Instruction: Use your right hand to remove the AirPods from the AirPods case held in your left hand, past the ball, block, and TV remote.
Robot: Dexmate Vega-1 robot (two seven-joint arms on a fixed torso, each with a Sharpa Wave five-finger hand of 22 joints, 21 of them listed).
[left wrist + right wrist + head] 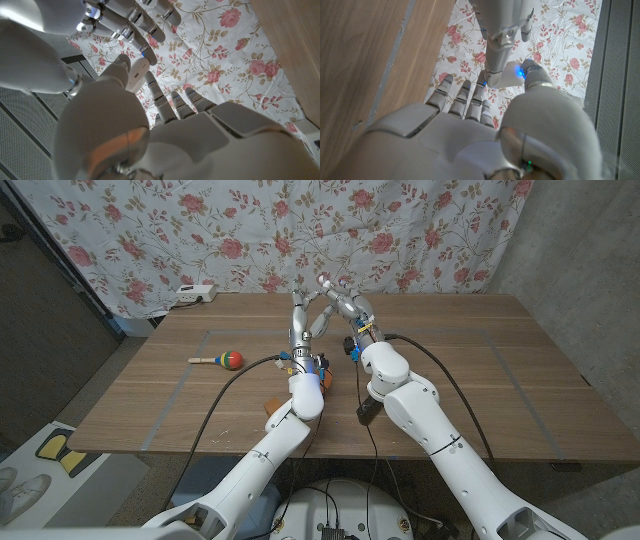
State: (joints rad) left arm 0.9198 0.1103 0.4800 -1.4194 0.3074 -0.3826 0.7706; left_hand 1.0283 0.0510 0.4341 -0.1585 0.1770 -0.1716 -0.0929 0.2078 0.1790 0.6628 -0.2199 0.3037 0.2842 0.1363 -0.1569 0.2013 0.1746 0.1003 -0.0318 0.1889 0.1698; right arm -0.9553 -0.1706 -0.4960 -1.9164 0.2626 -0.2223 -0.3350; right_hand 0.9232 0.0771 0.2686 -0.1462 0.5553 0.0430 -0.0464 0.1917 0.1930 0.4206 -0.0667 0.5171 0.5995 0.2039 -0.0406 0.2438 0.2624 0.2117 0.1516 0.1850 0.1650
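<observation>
Hands meet at 12 o'clock over the surface (480, 370). Right robot hand clamps the AirPods case (507, 75); left robot hand is open at it, not gripping yet. Advice: pull slowly, straight out.

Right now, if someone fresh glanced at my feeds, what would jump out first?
The two hands raised and meeting above the table's far middle: the left hand is open and the right hand holds a small white AirPods case with a blue light. Behind them hangs a rose-print curtain. On the wooden table, left of the arms, lies a colourful maraca.
</observation>
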